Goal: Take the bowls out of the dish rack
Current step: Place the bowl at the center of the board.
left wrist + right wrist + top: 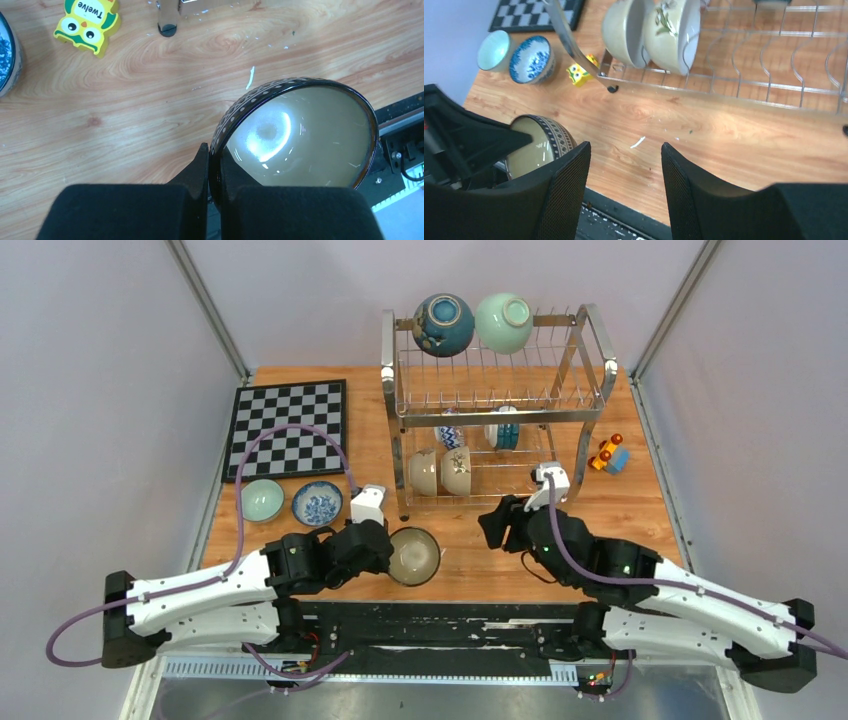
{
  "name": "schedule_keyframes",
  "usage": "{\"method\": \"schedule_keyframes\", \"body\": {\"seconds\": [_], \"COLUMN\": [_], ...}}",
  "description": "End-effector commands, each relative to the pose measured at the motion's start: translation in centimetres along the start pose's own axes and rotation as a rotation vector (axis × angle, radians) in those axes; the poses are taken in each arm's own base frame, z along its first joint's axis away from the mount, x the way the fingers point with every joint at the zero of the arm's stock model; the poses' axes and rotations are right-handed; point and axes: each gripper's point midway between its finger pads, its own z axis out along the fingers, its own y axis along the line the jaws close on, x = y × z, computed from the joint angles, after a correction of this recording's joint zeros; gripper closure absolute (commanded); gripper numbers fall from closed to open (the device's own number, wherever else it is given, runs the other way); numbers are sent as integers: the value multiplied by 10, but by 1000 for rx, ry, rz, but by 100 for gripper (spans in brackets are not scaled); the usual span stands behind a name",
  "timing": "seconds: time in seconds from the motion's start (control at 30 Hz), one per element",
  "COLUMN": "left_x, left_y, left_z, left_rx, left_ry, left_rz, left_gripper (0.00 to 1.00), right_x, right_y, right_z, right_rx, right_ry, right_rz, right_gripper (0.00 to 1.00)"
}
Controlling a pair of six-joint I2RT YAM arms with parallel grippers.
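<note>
**Glazed bowl being pinched by its rim at the front of the worktop**

The left end effector (pixel 214 161) is clamping the dark-rimmed bowl (pixel 300 135) by its wall. One finger is pressing outside on the dotted band and the other inside on the glaze, near the front edge of the worktop (pixel 125 100). The right end effector (pixel 624 150) is hanging with its jaws apart and nothing between them, in front of the dish rack (pixel 520 418).

The bowl is looking like rigid glazed ceramic: weighty for its size, slick where light is glaring off the inside, and liable to chip if dropped. A rim pinch is probably calling for firm pressure and a gentle set-down.

In the rack, a dark blue bowl (pixel 443 324) and a mint green bowl (pixel 503 322) are sitting on the top tier. A plain cream bowl (pixel 621 30) and a flowered cream bowl (pixel 669 30) are standing on edge below, and their exposed rims are offering the likeliest hold.

The only legible writing is "Twelve" on the yellow owl block (pixel 87 22).
</note>
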Motion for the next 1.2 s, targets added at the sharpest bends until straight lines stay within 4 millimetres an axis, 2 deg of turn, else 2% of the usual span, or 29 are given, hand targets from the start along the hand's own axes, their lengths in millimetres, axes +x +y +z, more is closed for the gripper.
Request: {"method": "schedule_keyframes", "body": {"seconds": [0.0,0.2,0.47,0.6,0.67,0.77,1.07,1.17], "left_x": [-21,-16,-10,-9,-8,-8,-4,-5], "left_y": [-6,-4,-5,-6,-7,-8,-7,-8], "left_z": [-2,4,11,13,13,12,11,11], "left_rx": [-3,-40,-83,-95,-103,-122,-127,-126], "left_ry": [-85,-70,-34,-26,-16,2,20,17], "left_rz": [-101,-135,-148,-170,-177,-180,-188,-191], "left_gripper": [100,100,100,100,100,100,100,100], "right_x": [34,56,53,68,75,78,94,102], "right_y": [-3,14,41,48,51,53,58,57], "right_z": [8,23,33,43,47,52,63,65], "right_rx": [82,94,57,62,62,64,51,54], "right_ry": [176,285,310,373,397,400,444,471], "right_rz": [168,173,42,-21,-39,-63,-123,-148], "right_gripper": [43,49,46,48,52,56,57,62]}}
